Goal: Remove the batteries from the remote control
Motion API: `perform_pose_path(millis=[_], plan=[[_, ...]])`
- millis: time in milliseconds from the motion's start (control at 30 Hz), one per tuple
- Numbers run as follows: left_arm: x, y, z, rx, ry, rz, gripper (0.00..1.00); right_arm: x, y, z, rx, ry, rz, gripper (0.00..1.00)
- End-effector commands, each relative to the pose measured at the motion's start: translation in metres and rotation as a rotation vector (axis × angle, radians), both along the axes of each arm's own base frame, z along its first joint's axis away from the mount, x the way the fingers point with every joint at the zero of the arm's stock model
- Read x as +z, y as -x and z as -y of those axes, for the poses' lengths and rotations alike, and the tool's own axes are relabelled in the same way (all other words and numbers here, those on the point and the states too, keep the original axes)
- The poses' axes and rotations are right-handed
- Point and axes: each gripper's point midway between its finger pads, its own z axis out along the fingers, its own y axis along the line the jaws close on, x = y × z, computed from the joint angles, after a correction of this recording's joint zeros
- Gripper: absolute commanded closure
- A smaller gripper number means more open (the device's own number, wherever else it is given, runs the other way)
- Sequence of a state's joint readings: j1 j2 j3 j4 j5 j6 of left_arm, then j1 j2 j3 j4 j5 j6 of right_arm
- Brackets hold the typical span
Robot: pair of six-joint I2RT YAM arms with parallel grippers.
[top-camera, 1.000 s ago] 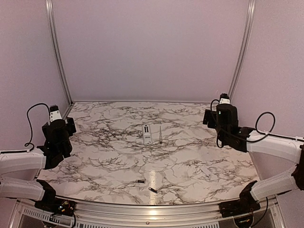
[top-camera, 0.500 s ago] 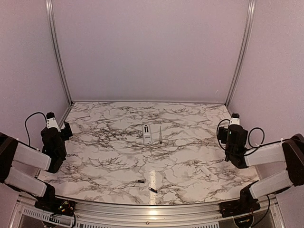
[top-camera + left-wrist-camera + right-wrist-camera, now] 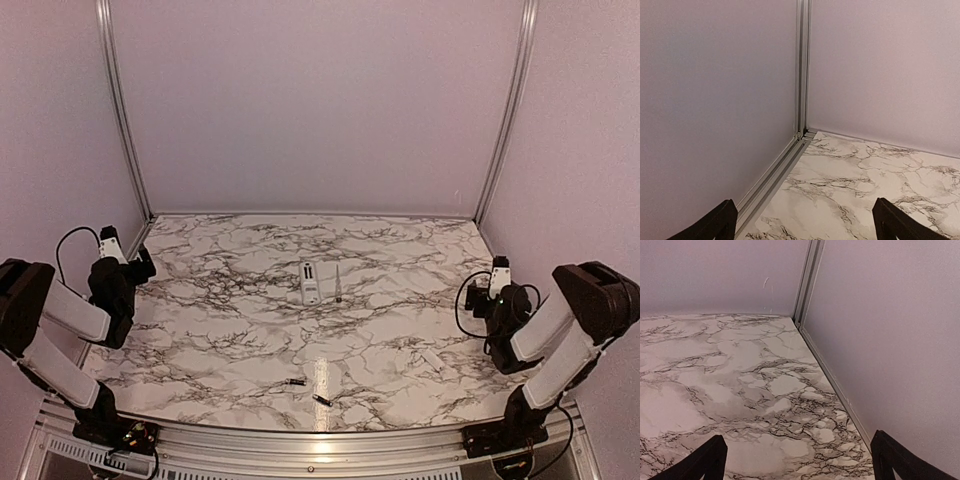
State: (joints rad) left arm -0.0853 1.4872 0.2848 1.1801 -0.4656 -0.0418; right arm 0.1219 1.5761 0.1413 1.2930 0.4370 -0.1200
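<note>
The job looks essentially finished. On the marble table the remote control lies flat near the middle, with a thin grey stick just beside it. The 2 batteries lie loose on the surface near the front edge, well apart from the remote. The remote's recess is too small to check, but I judge nothing is left inside.

The left gripper sits at the left edge and the right gripper at the right edge. Both are far from remote and batteries. In both wrist views the jaws are spread wide around nothing, facing the enclosure's back corners.
</note>
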Motion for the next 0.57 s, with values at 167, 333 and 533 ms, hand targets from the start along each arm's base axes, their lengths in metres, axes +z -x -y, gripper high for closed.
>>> perform_pose_path(millis=[167, 333, 533], plan=[[-0.008, -0.001, 0.017, -0.137, -0.012, 0.008, 0.03, 0.044, -0.023, 0.004, 0.002, -0.081, 0.188, 0.01], [-0.01, 0.0, 0.017, -0.136, -0.012, 0.003, 0.01, 0.044, -0.022, 0.004, 0.007, -0.078, 0.191, 0.01], [-0.01, 0.0, 0.017, -0.139, -0.01, 0.002, 0.01, 0.044, -0.023, 0.004, 0.009, -0.077, 0.188, 0.01]])
